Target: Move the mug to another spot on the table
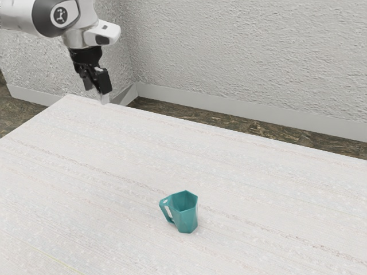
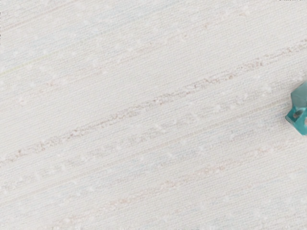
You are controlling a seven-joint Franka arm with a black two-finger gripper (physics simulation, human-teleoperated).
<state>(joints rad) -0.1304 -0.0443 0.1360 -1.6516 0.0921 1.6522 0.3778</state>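
Teal mug (image 1: 182, 211), just one, is standing upright on the pale desk (image 1: 86, 172). One black gripper (image 1: 103, 93) is hanging well apart above the far corner; spread or pressed together, can't tell.

Teal mug (image 2: 300, 111) on pale table (image 2: 144, 120)

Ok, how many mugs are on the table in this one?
1. The teal mug stands upright on the white table, handle toward the exterior view's left, far from the pincer, which hangs above the far corner. No other seems hidden.
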